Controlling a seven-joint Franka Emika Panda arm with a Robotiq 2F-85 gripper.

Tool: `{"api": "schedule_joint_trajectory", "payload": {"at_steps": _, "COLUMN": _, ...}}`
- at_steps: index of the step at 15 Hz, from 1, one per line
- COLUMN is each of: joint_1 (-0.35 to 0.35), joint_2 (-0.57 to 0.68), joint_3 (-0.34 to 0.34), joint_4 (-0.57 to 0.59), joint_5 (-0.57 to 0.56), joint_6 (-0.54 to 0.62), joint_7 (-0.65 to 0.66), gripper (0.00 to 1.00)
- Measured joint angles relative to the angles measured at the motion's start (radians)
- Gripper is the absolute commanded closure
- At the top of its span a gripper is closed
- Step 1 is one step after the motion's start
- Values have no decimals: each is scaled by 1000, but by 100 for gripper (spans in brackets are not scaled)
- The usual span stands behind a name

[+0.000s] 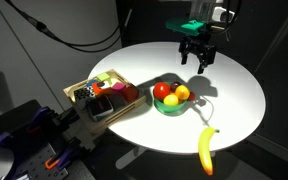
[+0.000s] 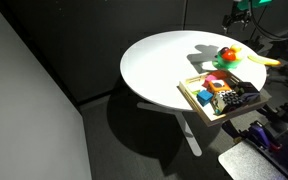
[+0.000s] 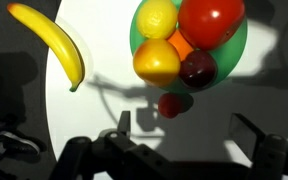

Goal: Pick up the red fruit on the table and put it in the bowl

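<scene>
Centre of the wrist view, just below the green bowl (image 3: 238, 48): one small red fruit (image 3: 170, 105), lying on the white desk (image 3: 104, 55), not yet lifted; claw (image 3: 186, 128) at lower frame, spread wide and empty; grasp and transfer into the bowl both outstanding.

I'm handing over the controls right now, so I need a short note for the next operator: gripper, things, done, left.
Gripper: open, empty, hanging above the table close to the bowl.
Red fruit: small, on the table just outside the bowl's rim in the wrist view.
Bowl: holds five other fruits.
Banana: on the table beside the bowl.
Done: nothing yet.
Left: lower, grasp the red fruit, lift it, release it in the bowl.
</scene>
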Motion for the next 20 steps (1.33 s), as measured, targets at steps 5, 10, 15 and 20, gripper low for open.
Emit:
{"api": "schedule_joint_trajectory", "payload": {"at_steps": 5, "joint_1": -10, "joint_2": 60, "joint_3": -1, "joint_4": 37, "joint_5": 0, "joint_6": 43, "joint_7": -1, "gripper": 0}}
{"api": "schedule_joint_trajectory", "payload": {"at_steps": 10, "joint_1": -14, "joint_2": 95, "joint_3": -3, "joint_4": 58, "joint_5": 0, "joint_6": 71, "joint_7": -2, "gripper": 0}}
{"api": "schedule_joint_trajectory", "payload": {"at_steps": 15, "joint_1": -14, "joint_2": 101, "joint_3": -4, "joint_4": 66, "joint_5": 0, "joint_6": 71, "joint_7": -2, "gripper": 0}}
{"api": "schedule_joint_trajectory", "payload": {"at_steps": 20, "joint_1": -14, "joint_2": 105, "joint_3": -4, "joint_4": 65, "joint_5": 0, "joint_6": 71, "joint_7": -2, "gripper": 0}}
